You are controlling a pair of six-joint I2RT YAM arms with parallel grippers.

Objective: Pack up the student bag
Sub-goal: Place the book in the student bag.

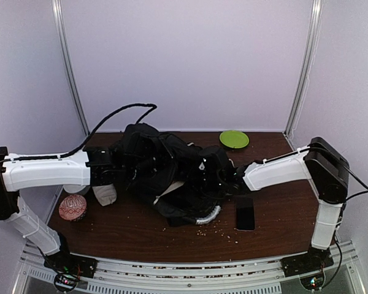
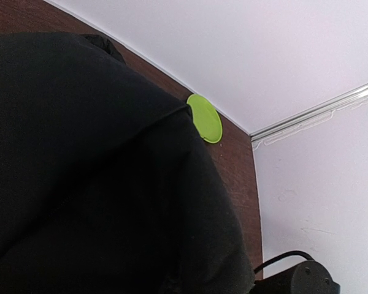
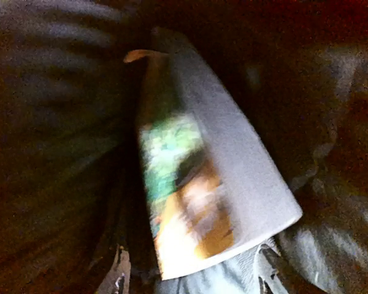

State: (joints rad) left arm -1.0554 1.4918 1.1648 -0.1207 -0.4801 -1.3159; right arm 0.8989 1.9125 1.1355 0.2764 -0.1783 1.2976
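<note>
Lying lengthwise ahead of my right end effector (image 1: 224,179), inside backpack (image 1: 159,165): booklet (image 3: 214,177). Right grip unreadable; left end effector (image 1: 115,162) clenched on backpack.

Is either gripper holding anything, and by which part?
Left gripper appears shut on the student bag, at its left-side fabric. Right gripper is buried in its right side; a hold cannot be told.

We've got the big black fabric backpack (image 1: 165,174) dead centre; from it, round green plate (image 1: 233,139) at 2 o'clock, flat black phone (image 1: 245,212) at 4, round red patterned thing (image 1: 73,208) at 8.
</note>
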